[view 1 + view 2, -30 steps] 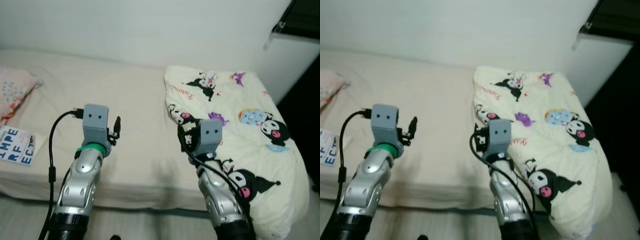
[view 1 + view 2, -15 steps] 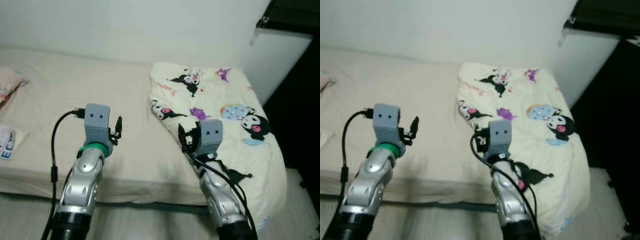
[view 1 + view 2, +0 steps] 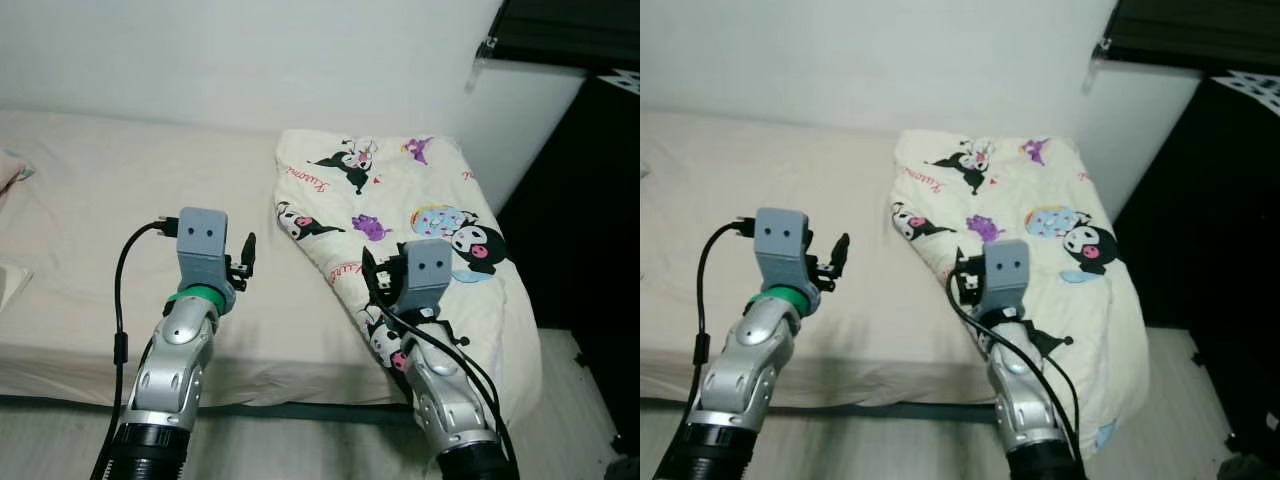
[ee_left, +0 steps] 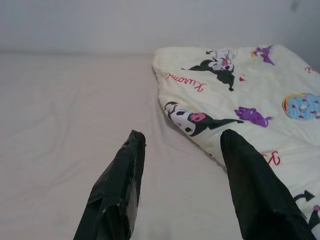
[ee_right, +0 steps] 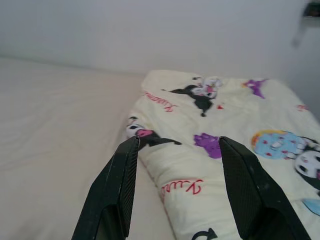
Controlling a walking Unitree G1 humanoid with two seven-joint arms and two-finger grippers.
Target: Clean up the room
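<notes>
Cream blanket [image 3: 400, 215] printed with cartoon characters, folded into a thick pad at the right end of the bed [image 3: 120, 200]. Its far edge lies close to the white wall [image 3: 250, 50]; its near right corner spills over the bed's front edge and hangs toward the floor [image 3: 570, 400]. Its left edge runs as a clean fold line across the mattress from the wall side toward the front edge.

Left of that fold, the beige sheet is bare and broad, running to the left end of the bed, where a corner of a pale pillow [image 3: 10, 170] shows. To the right of the blanket stands a dark piece of furniture [image 3: 590, 200], with a strip of floor between it and the bed.

Left gripper [image 4: 182, 145], fingers spread and holding nothing, hovers above the bare sheet just beside the blanket's left edge. Right gripper [image 5: 177, 145], fingers likewise spread and empty, is raised over the blanket's near left part, not touching it.
</notes>
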